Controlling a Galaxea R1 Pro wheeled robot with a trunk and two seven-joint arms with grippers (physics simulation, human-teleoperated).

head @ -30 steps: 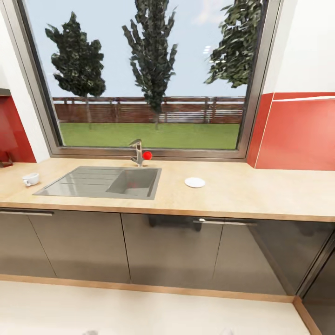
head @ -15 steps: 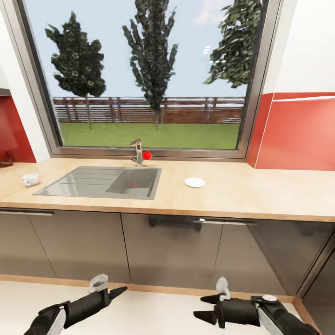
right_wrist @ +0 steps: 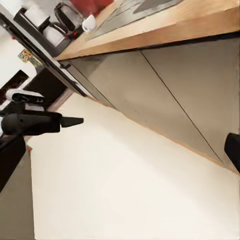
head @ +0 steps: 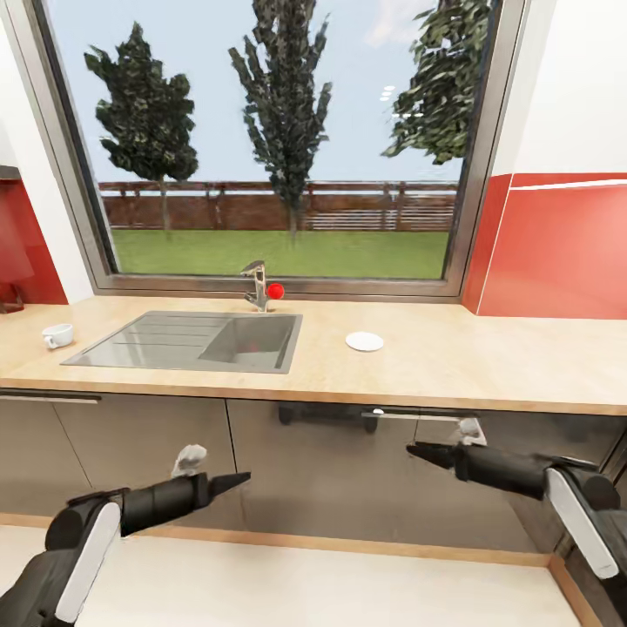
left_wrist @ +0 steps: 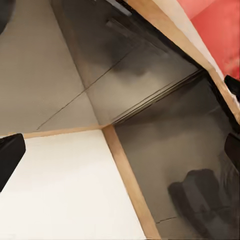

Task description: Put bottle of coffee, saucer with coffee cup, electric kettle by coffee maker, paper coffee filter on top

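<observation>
Tan wood-look bench (head: 488, 366) runs under the window, the white saucer (head: 364, 341) lying right of the sink (head: 187, 341) and the cup (head: 58, 334) sitting well apart at the far left. Both arms reach toward the grey cabinets (head: 331, 470), the left hand (head: 228, 480) and right hand (head: 425, 451) empty with fingers spread wide open. Judged from here, a clean job means lifting a hand above the bench edge and keeping it wide open before descending on the saucer or cup. The tap (head: 256, 286) and sink basin lie between the two pieces. The right wrist view catches the coffee maker (right_wrist: 41, 24) and kettle (right_wrist: 67, 16) beyond the cup.
</observation>
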